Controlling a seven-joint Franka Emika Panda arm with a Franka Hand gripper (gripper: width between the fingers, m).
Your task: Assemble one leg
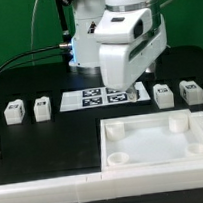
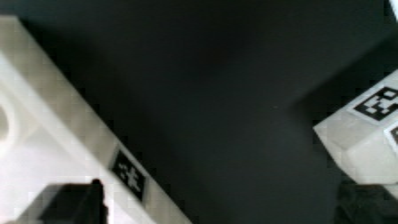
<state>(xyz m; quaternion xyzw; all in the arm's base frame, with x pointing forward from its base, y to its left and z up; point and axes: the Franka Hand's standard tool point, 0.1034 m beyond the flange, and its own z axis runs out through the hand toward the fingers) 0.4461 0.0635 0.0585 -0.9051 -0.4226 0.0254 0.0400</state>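
Observation:
Four legs, small white blocks with marker tags, stand on the black table in the exterior view. Two are on the exterior view's left (image 1: 14, 112) (image 1: 42, 108) and two on its right (image 1: 165, 93) (image 1: 192, 92). My gripper (image 1: 135, 91) hangs low over the table by the right end of the marker board (image 1: 101, 94), just left of the nearer right leg. In the wrist view one leg (image 2: 365, 112) lies off to one side. The gripper (image 2: 217, 208) is open with dark table and part of a white tagged edge between its fingers (image 2: 71, 203).
The large white tabletop (image 1: 160, 159) with round corner sockets lies in front of the gripper. A white edge with a tag (image 2: 128, 170) shows in the wrist view. A white strip (image 1: 47, 185) runs along the front.

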